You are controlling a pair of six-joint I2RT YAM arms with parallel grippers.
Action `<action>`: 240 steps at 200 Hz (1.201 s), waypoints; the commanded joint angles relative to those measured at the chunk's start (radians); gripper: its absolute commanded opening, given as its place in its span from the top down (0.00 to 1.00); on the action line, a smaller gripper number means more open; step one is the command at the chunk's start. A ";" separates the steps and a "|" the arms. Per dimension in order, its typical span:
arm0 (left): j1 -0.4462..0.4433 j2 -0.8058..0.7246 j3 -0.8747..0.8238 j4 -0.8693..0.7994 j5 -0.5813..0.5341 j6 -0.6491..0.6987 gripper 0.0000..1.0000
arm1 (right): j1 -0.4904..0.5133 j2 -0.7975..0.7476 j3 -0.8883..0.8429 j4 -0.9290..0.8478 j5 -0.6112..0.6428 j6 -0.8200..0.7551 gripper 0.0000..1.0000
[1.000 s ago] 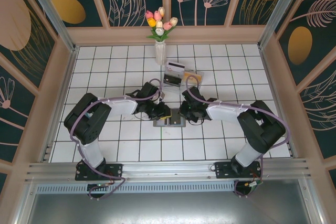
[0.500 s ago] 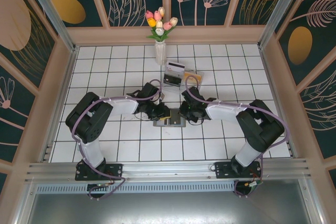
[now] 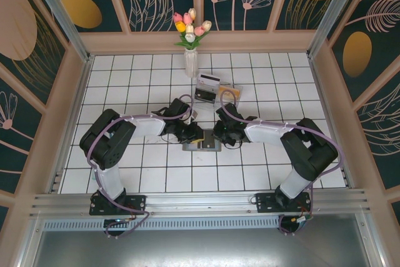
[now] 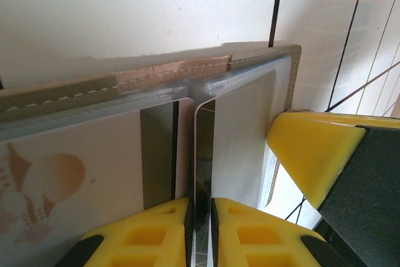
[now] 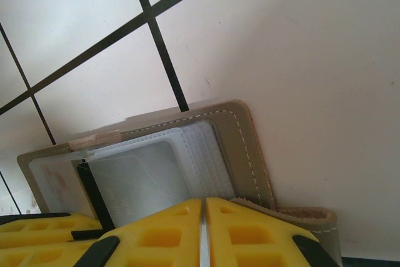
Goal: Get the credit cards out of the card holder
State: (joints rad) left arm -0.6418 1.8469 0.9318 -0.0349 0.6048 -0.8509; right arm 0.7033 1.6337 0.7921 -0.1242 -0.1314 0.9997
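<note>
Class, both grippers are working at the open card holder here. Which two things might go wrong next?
1. The left gripper pinches only a thin edge of what looks like a credit card, so it may slip free when pulled.
2. The right gripper clamps just the edge of the card holder; the holder might lift or drag along with the card.

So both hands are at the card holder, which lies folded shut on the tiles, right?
No: the card holder lies open, clear pockets up, as the right wrist view shows. The left hand and right hand are both at it, on the tiles.
</note>
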 commanded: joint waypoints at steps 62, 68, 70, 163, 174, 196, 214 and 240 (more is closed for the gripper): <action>-0.002 -0.013 0.027 -0.074 -0.058 0.048 0.96 | 0.009 0.029 0.006 -0.064 0.009 -0.015 0.87; -0.001 -0.019 0.027 -0.087 -0.070 0.055 0.96 | 0.009 0.027 0.006 -0.066 0.011 -0.014 0.87; 0.000 -0.022 0.027 -0.091 -0.073 0.057 0.96 | 0.009 0.028 0.005 -0.067 0.012 -0.015 0.87; 0.055 -0.116 0.005 -0.193 -0.145 0.126 1.00 | 0.007 0.024 0.010 -0.082 0.029 -0.019 0.86; 0.060 -0.123 0.002 -0.198 -0.143 0.130 1.00 | 0.007 0.011 0.015 -0.071 0.027 -0.029 0.86; 0.064 -0.127 0.002 -0.210 -0.139 0.149 1.00 | 0.006 -0.032 0.039 -0.063 0.032 -0.061 0.86; 0.067 -0.161 0.001 -0.214 -0.148 0.180 1.00 | 0.004 -0.058 0.069 -0.070 0.030 -0.095 0.85; 0.070 -0.182 -0.001 -0.214 -0.160 0.200 1.00 | 0.005 -0.064 0.066 -0.009 -0.037 -0.106 0.86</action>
State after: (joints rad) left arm -0.5812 1.7081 0.9390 -0.2173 0.4759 -0.6987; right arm 0.7033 1.6104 0.8341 -0.1608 -0.1253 0.9340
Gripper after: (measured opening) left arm 0.057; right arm 0.145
